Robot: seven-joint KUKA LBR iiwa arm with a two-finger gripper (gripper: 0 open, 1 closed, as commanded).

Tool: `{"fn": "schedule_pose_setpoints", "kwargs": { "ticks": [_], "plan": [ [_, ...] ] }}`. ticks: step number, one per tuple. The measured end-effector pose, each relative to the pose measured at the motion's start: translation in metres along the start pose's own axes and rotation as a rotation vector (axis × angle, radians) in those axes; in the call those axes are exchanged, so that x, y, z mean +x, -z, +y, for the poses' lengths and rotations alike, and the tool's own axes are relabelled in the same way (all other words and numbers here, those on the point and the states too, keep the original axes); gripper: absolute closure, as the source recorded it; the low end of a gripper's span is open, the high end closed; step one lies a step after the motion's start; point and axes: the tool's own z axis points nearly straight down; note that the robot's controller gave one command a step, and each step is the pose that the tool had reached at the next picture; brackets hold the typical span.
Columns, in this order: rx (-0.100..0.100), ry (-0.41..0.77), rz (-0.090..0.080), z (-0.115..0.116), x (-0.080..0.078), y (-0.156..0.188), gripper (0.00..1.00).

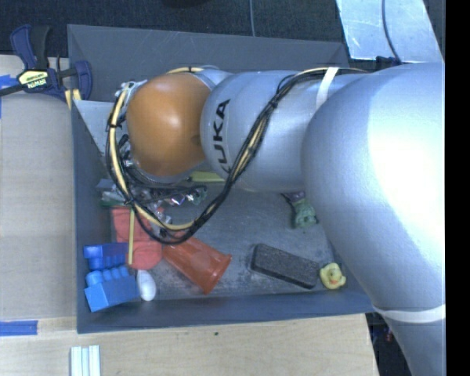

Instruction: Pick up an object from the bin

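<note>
Grey metal bin (219,310) on the bench, the arm in from the right, its orange cover (164,124) hanging over the left half. Under that cover sits the gripper (171,200), low in a tangle of cables, and whether it's apart or together I cannot tell. Nothing can be seen held.

Nearest to it is a pink block-like thing (124,229) by the left wall, just on the near side of the wrist. It's crowded. An orange cup (197,263) lies tipped on its side against it, and blue bricks (108,276) with a small white piece (146,287) fill the near-left corner.

That's the danger, I'd say. A close here could catch two things at once, or only an edge. The cup looks ready to roll if nudged. The wall leaves little room on the left, and a loose cable could snag.

Well apart to the right lie a black block (284,265), a yellow duck (331,276) and a small green figure (302,212), all easier targets.
</note>
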Motion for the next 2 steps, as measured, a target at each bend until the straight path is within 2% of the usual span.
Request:
{"fn": "schedule_pose_setpoints", "kwargs": {
  "ticks": [1, 2],
  "plan": [
    [0.0, 0.427, -0.01, 0.0001, 0.0164, -0.0013, 1.0],
    [0.0, 0.427, -0.009, 0.0001, 0.0164, -0.0012, 1.0]
  ]
}}
